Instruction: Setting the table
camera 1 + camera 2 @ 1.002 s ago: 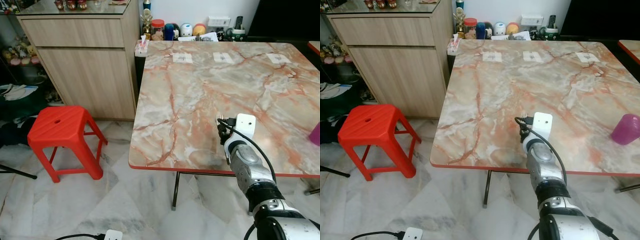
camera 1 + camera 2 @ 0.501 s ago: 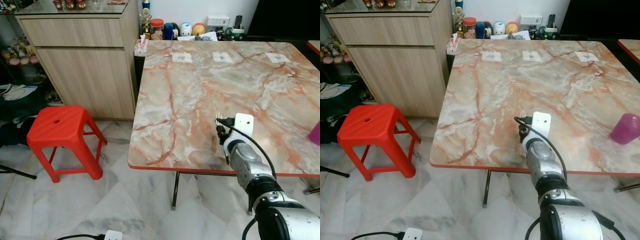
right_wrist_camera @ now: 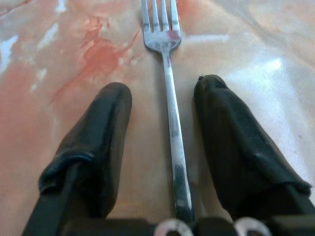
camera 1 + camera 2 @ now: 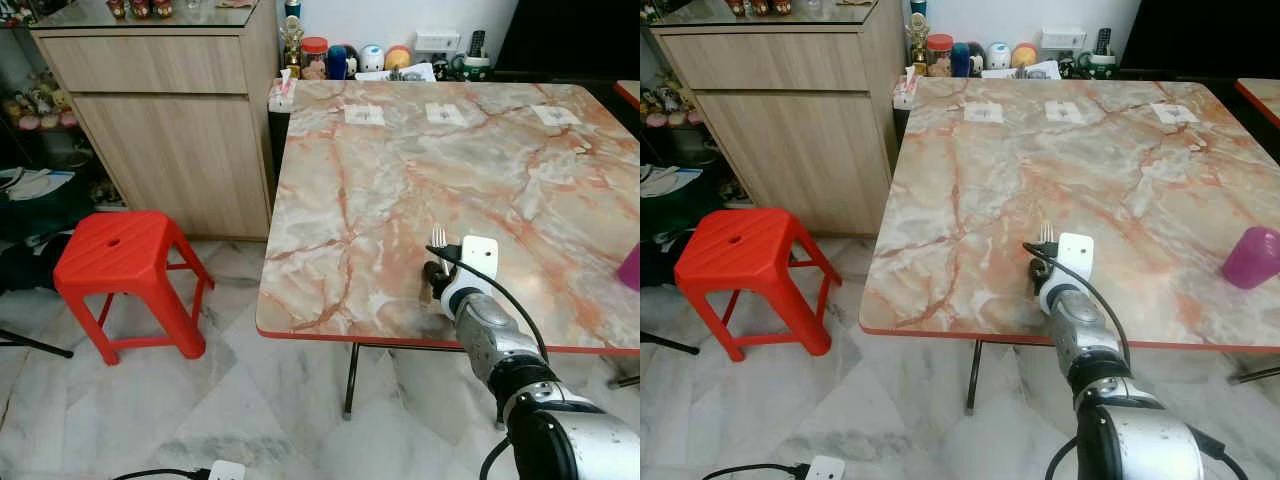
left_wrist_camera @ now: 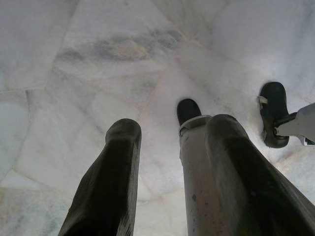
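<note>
Right wrist view puts the fork (image 3: 170, 98) lying flat on the marble table (image 4: 400, 170), its handle running down the middle of the gap between my right gripper's (image 3: 165, 115) two black fingers (image 3: 101, 132). They stand apart on either side, and neither pad touches the metal, so the fork rests on the stone by its own weight. I judge this as the setting-down point: tines point away from me, toward the far side. From the head camera, the fork sits near the table's front edge, just ahead of my wrist. A purple cup (image 4: 1252, 257) stands well to the right. My left gripper (image 5: 167, 162) hangs idle over the floor, fingers spread.
</note>
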`<state>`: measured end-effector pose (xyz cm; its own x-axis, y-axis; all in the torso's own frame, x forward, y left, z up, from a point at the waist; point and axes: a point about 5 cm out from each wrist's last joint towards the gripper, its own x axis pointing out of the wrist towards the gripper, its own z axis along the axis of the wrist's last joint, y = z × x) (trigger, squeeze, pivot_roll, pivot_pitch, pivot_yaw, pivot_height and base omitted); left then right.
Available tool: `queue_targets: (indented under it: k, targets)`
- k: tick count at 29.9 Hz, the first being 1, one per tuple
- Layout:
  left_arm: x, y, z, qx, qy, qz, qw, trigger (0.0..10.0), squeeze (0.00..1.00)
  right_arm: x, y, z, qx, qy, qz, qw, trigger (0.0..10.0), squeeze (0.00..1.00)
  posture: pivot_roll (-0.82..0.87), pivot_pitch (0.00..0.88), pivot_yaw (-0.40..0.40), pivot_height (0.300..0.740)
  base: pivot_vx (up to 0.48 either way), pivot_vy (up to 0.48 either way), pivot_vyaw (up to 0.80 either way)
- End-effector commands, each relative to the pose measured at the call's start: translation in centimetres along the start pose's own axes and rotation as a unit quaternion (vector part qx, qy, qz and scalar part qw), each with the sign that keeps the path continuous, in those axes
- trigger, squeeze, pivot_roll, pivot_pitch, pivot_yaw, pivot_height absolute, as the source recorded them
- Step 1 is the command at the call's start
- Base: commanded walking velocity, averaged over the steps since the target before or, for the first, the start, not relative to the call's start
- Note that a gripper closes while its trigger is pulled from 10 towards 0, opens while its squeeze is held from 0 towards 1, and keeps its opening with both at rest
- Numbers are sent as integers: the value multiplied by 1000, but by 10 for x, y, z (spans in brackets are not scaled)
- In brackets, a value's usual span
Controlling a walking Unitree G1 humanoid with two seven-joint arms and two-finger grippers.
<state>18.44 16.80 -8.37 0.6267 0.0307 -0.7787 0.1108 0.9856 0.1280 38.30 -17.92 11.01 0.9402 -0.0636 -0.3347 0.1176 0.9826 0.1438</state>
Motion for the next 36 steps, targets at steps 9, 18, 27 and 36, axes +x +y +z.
queue_targets:
  k: [9, 18, 27, 36]
  targets:
    - [-2, -2, -12, 0, 22, -6, 1000, 10000, 0, -2, -2, -19, 2, 32, -1, 999, 0, 0, 17, 160, -26, 740, 0, 0, 0]
    - [-3, -2, -12, -1, 23, -8, 1000, 10000, 0, -2, -1, -22, 0, 35, 1, 999, 0, 0, 17, 162, -27, 740, 0, 0, 0]
    - [-3, -2, -12, -2, 22, -9, 1000, 10000, 0, -3, -1, -24, -8, 35, 1, 999, 0, 0, 18, 163, -28, 740, 0, 0, 0]
    - [-3, -2, -12, -2, 22, -9, 1000, 10000, 0, -3, -1, -22, -19, 10, -4, 1000, 0, 0, 19, 163, -30, 740, 0, 0, 0]
